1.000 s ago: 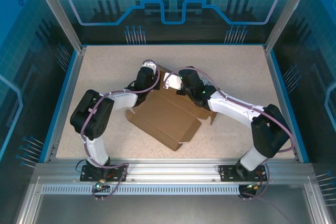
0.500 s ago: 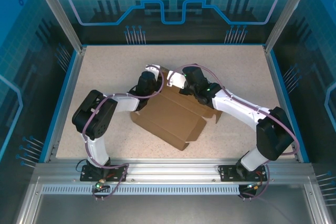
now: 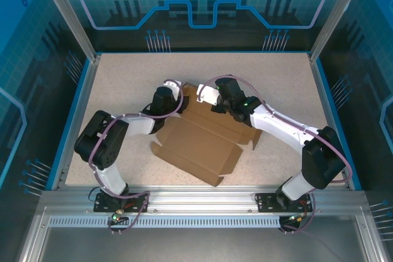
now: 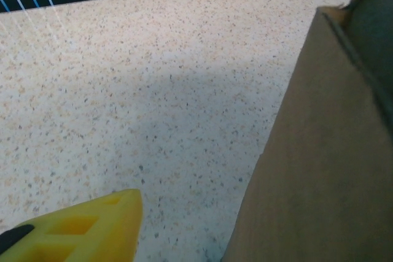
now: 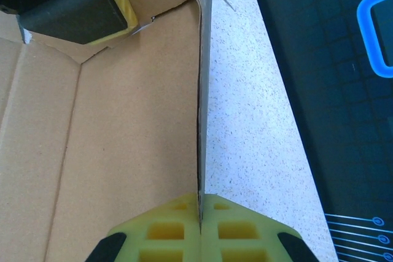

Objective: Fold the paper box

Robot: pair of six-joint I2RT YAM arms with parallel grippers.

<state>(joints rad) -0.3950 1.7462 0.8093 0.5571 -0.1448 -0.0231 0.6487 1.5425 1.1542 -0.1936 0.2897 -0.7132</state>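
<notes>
Moved since a second ago: the left pincer (image 3: 174, 88) has drawn back leftward and widened off the paper box (image 3: 199, 144), which has slid slightly toward the arm bases.

I log, left to right:
- Left pincer: parted, holding nothing. Its yellow finger (image 4: 92, 231) is over bare bench (image 4: 123, 90), beside the box's wall.
- Box: mid-bench, partly folded.
- Right pincer (image 5: 199, 205): clamped tight on an upright wall's edge.
</notes>
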